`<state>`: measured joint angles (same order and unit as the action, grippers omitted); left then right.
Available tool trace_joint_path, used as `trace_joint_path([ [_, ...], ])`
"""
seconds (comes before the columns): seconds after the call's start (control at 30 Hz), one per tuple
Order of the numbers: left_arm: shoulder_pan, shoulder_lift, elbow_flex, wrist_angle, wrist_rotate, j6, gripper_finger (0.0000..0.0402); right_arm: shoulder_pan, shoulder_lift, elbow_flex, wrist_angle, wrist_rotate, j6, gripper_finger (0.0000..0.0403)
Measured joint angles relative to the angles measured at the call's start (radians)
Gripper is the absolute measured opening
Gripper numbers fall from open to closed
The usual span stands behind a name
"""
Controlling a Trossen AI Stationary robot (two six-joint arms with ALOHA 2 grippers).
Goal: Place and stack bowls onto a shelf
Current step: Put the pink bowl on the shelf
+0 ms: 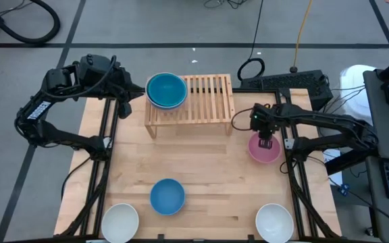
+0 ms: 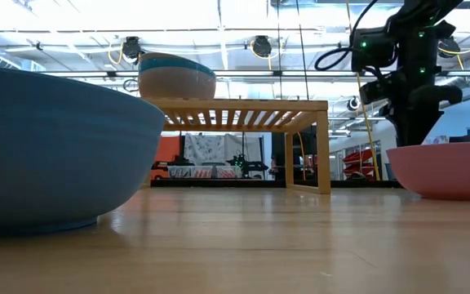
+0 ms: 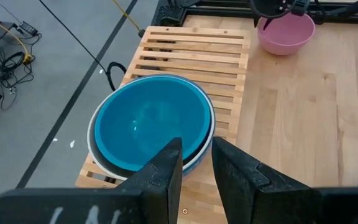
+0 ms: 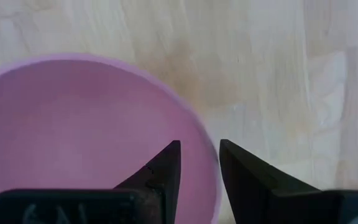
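Note:
A stack of bowls with a teal one on top point(image 1: 166, 90) stands on the left end of the slatted wooden shelf point(image 1: 208, 101); it also shows in the left wrist view point(image 3: 151, 121). My left gripper point(image 1: 128, 94) is open and empty just left of that stack. A pink bowl point(image 1: 265, 150) rests on its base on the table right of the shelf. My right gripper point(image 4: 199, 165) is open and points down over it, one finger inside the rim and one outside. A blue bowl point(image 1: 167, 196) and two white bowls point(image 1: 120, 223) point(image 1: 274, 223) rest near the front edge. My right gripper stands astride the pink bowl's rim point(image 4: 209, 155) on the side toward the back edge, coming from above. I cannot tell whether a finger touches the rim. The bowl sits on the table point(image 2: 447, 171).
The arms' black frame rails point(image 1: 107, 155) point(image 1: 290, 175) run along both sides of the wooden tabletop. The right half of the shelf top point(image 1: 215, 94) is bare slats. Bare tabletop lies between the shelf and the blue bowl.

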<state>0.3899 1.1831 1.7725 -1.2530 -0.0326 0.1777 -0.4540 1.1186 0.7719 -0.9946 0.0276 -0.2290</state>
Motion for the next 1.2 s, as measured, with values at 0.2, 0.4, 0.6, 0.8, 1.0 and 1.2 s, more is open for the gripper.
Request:
trace_joint_path([
  [0.2, 0.000, 0.000, 0.000, 0.000, 0.000, 0.000, 0.0095, -0.018, 0.034, -0.023, 0.034, -0.006, 0.000, 0.0105],
  [0.4, 0.000, 0.000, 0.000, 0.000, 0.000, 0.000, 0.0095, -0.018, 0.059, -0.034, 0.044, -0.004, 0.000, 0.0104],
  [0.6, 0.000, 0.000, 0.000, 0.000, 0.000, 0.000, 0.0095, -0.018, 0.058, -0.034, 0.043, -0.006, 0.000, 0.0048],
  [0.8, 0.000, 0.000, 0.000, 0.000, 0.000, 0.000, 0.0095, -0.018, 0.058, -0.031, 0.042, -0.011, 0.000, 0.0008],
  [1.0, 0.000, 0.000, 0.000, 0.000, 0.000, 0.000, 0.0095, -0.018, 0.058, 0.048, -0.107, -0.033, 0.001, 0.0001],
  [1.2, 0.000, 0.000, 0.000, 0.000, 0.000, 0.000, 0.0095, -0.018, 0.040, 0.224, -0.317, -0.028, -0.014, 0.0001],
])
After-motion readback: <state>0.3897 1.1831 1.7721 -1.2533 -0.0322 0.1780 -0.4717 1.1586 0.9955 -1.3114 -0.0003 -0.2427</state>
